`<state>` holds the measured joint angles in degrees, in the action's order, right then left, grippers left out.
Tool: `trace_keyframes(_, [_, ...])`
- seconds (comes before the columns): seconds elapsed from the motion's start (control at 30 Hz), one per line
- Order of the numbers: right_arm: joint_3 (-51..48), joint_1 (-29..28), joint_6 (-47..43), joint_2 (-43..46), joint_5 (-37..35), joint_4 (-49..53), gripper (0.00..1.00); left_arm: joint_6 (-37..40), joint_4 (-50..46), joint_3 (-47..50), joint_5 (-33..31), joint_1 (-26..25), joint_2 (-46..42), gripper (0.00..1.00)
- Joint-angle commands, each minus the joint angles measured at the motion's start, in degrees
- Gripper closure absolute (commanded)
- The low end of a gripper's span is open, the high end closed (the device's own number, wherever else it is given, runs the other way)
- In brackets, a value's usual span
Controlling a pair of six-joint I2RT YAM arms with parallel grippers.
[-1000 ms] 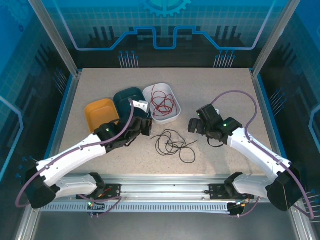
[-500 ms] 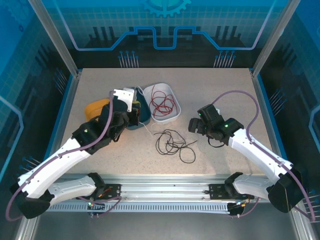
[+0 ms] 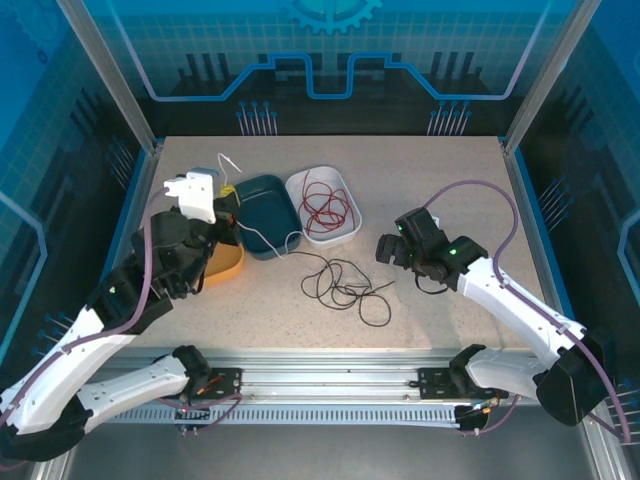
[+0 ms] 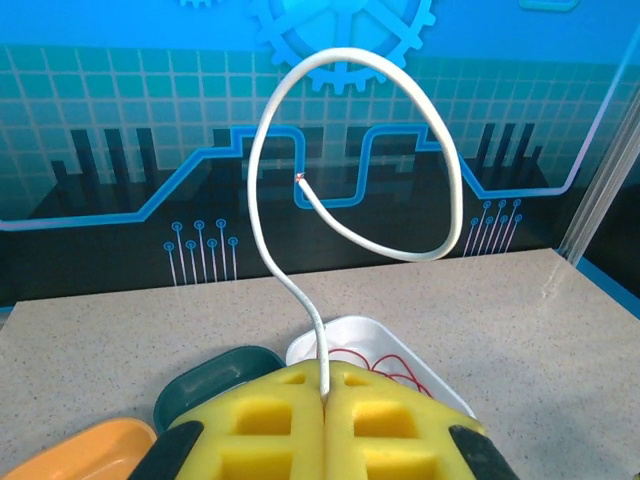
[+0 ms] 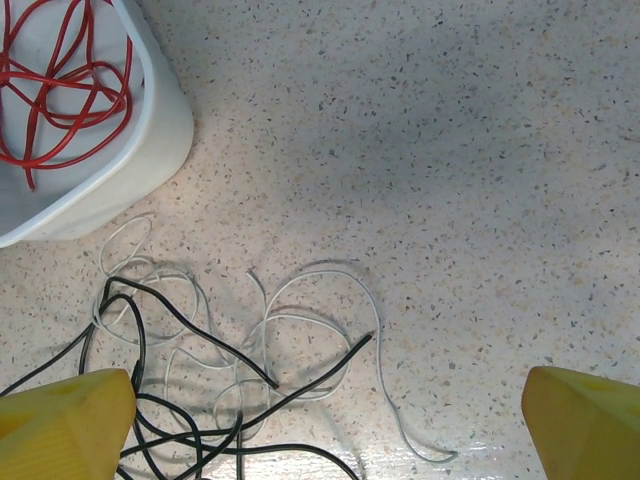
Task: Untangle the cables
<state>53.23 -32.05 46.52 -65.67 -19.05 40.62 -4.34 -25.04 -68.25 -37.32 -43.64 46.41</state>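
Left of white tray [image 3: 345,232], left gripper [image 4: 325,388] pinches white cable [image 4: 455,190], lifted. Red cable [image 5: 90,105] inside tray. Right gripper [image 5: 325,420] gapes wide over black cable [image 5: 190,326] tangle beside tray. Draw white slowly away from tray; pin black if dragged.

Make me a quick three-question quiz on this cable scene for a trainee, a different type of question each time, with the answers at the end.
1. True or false: the thin red cable lies inside the white oval plastic tray.
2. The left gripper is shut on which thing? A: the thin white cable. B: the red cable. C: the white tray.
3. What colour is the loose cable tangled with the white one on the speckled table?

Key: 1 true; 2 A; 3 black.
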Motion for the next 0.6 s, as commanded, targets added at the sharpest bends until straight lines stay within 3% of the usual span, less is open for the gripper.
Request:
trace_keyframes(0.0, [0.37, 0.94, 0.74, 0.23, -0.57, -1.05, 0.0, 0.94, 0.64, -1.36, -0.07, 0.44, -0.37, 1.0])
trace_keyframes(0.23, [-0.35, -0.83, -5.57, 0.08, 8.2, -9.27, 0.0, -2.22, -3.46, 0.73, 3.27, 0.46, 1.19, 1.0])
trace_keyframes(0.37, [-1.35, -6.32, -11.86, -1.11, 15.25, -18.42, 0.04, -3.05, -3.75, 1.63, 3.5, 0.44, 1.5, 1.0])
trace_keyframes(0.57, [-2.43, -15.17, -20.01, -4.91, 16.21, -25.78, 0.07, -2.94, -3.65, 1.52, 3.45, 0.51, 1.84, 1.0])
